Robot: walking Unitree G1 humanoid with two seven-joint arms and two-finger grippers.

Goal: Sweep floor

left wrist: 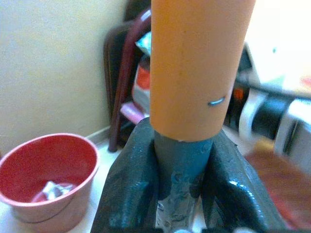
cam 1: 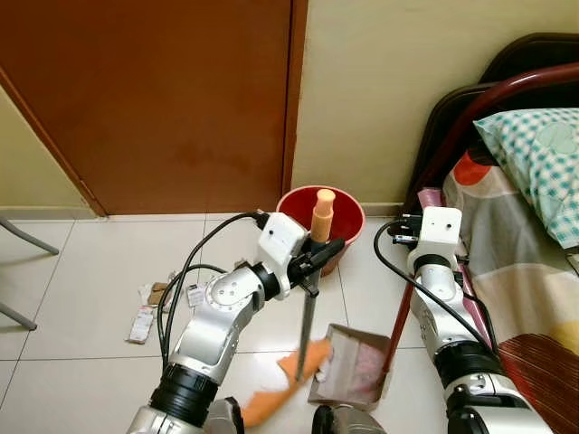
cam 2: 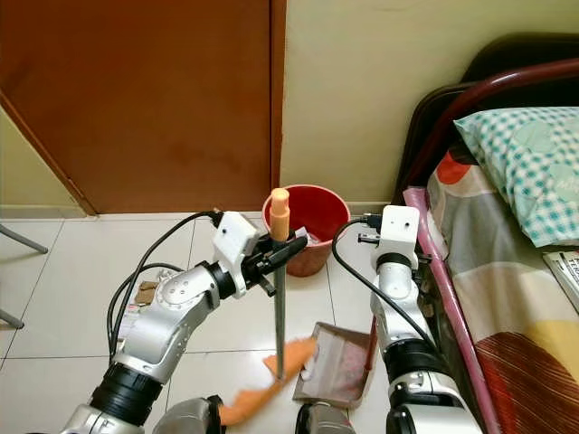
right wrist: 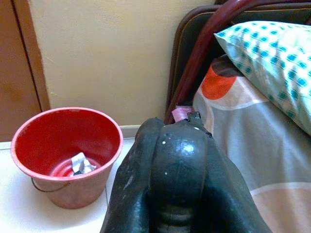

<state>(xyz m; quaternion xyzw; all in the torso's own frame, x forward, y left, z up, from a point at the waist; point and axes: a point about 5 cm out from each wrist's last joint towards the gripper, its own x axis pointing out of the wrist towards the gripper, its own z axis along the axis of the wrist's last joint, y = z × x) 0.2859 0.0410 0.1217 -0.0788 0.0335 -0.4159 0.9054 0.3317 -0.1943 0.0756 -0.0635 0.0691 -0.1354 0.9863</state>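
The left claw (cam 1: 318, 253) grips the broom (cam 1: 308, 307) upright, bristles beside the dustpan (cam 1: 351, 366), before a red bucket (cam 1: 348, 212).

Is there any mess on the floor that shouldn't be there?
Yes. Torn paper and card scraps lie scattered on the white tiles left of the left gripper, apart from the dustpan and outside the red bucket.
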